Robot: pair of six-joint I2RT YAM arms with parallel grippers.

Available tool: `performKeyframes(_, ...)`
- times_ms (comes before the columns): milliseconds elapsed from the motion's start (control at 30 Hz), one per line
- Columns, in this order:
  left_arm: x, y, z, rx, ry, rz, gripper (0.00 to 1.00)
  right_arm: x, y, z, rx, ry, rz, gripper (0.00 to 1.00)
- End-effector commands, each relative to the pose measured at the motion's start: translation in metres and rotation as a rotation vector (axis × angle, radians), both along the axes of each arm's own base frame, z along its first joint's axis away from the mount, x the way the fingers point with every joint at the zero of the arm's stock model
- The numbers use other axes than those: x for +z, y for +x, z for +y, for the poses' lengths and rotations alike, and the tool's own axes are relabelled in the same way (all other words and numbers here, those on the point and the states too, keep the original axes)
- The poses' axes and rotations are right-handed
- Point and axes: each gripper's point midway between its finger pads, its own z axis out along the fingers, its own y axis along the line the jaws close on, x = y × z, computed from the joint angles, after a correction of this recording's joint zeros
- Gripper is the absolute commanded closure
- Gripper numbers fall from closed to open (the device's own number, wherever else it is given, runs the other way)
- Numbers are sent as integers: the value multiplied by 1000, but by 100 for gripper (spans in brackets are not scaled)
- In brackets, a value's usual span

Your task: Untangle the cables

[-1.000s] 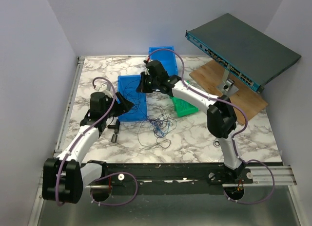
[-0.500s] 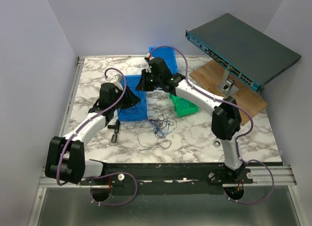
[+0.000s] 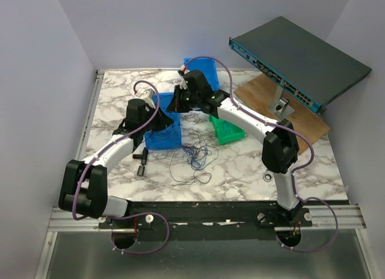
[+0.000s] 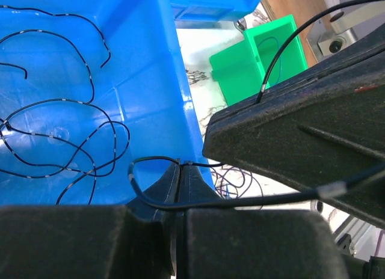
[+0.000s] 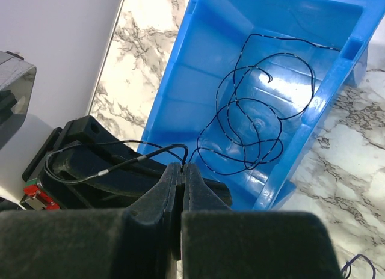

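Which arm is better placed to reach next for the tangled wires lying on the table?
Left, probably. The left gripper hangs over the blue bin, nearer the tangle than the right gripper. Both pairs of jaws are shut on thin black wire, so it must let go first.

On table [image 3: 240, 165] — cables [image 3: 194, 156] right of bin [image 3: 159, 137], more inside.

The marbled table [image 3: 240, 165] carried a blue bin [image 3: 165, 137] left of centre, a second blue bin [image 3: 207, 68] behind it, a green bin [image 3: 227, 133] and, at the right, a wooden board [image 3: 307, 131]. Thin cables [image 3: 194, 156] lay tangled before the bins, a small black piece [image 3: 143, 166] nearby.
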Motion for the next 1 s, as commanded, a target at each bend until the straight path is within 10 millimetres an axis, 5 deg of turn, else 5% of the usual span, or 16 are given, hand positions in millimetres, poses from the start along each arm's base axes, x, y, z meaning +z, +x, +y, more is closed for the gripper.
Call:
performKeyframes(0, 12, 6, -7, -34, -15, -38, 100, 10, -11, 2, 38, 27, 9, 98)
performKeyframes(100, 13, 7, -4, -22, -11, -39, 100, 5, -15, -7, 34, 3, -4, 60)
performKeyframes(167, 14, 7, -2, -17, -11, -35, 100, 6, -18, -18, 6, -3, -36, 49)
performKeyframes(367, 18, 7, 6, -19, -25, -32, 100, 18, -42, -65, -30, -17, -181, 42)
performKeyframes(467, 21, 1, 3, -48, -38, -36, 100, -4, -64, -75, 60, -26, -221, 42)
performKeyframes(667, 22, -11, -2, -94, -58, -25, 100, -50, -95, -65, 197, -103, -321, 31)
performKeyframes(967, 34, -18, -3, -110, -60, -35, 100, -111, -91, -50, 197, -230, -367, 26)
